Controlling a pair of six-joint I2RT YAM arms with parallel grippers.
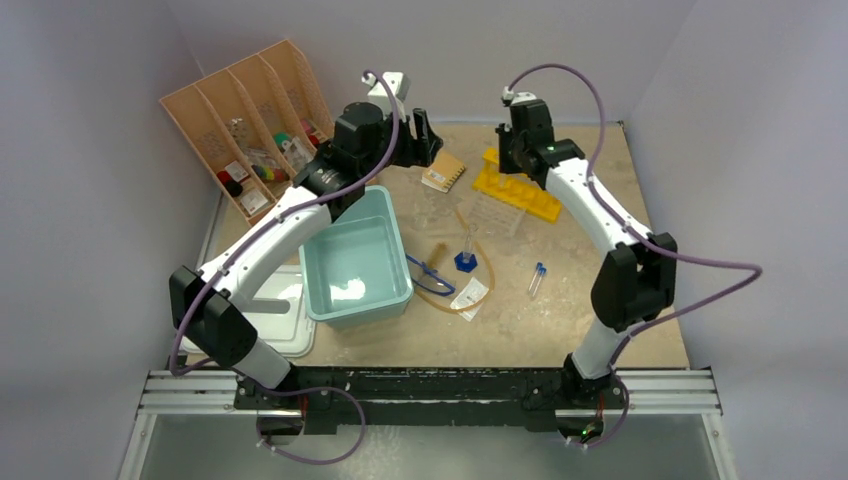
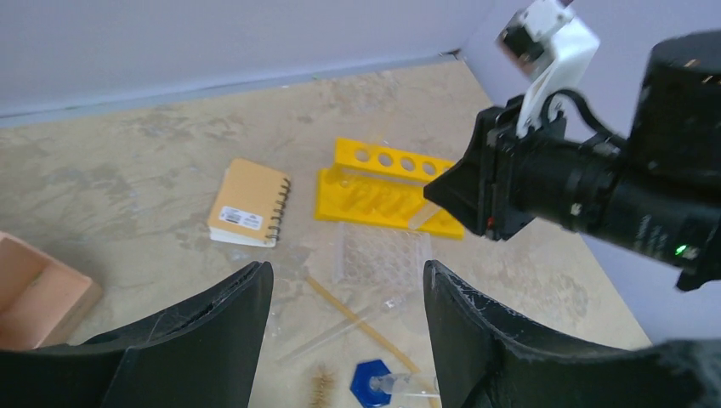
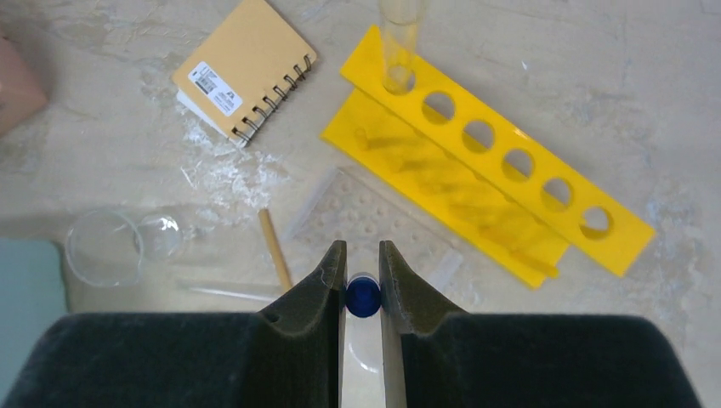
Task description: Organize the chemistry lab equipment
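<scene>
My right gripper point(image 3: 363, 280) is shut on a clear blue-capped test tube point(image 3: 363, 296), held above the table just in front of the yellow tube rack point(image 3: 493, 178). Another clear tube point(image 3: 400, 42) stands in the rack's end hole. In the top view the right gripper point(image 1: 507, 158) hangs over the rack point(image 1: 515, 190). My left gripper point(image 2: 344, 280) is open and empty, high above the table at the back point(image 1: 425, 135). Below it lie the cylinder's blue hexagonal base point(image 2: 374, 384), a brush point(image 2: 321, 387) and amber tubing point(image 2: 357, 319). Blue-rimmed goggles point(image 1: 430, 275) and two more blue-capped tubes point(image 1: 537, 278) lie mid-table.
A pale teal tub point(image 1: 355, 255) stands left of centre, with a white lid point(image 1: 285, 320) beside it. A peach slotted organiser point(image 1: 250, 120) is at the back left. A spiral notebook point(image 3: 242, 68), a clear well plate point(image 2: 383, 251) and a glass beaker on its side point(image 3: 115, 246) lie near the rack.
</scene>
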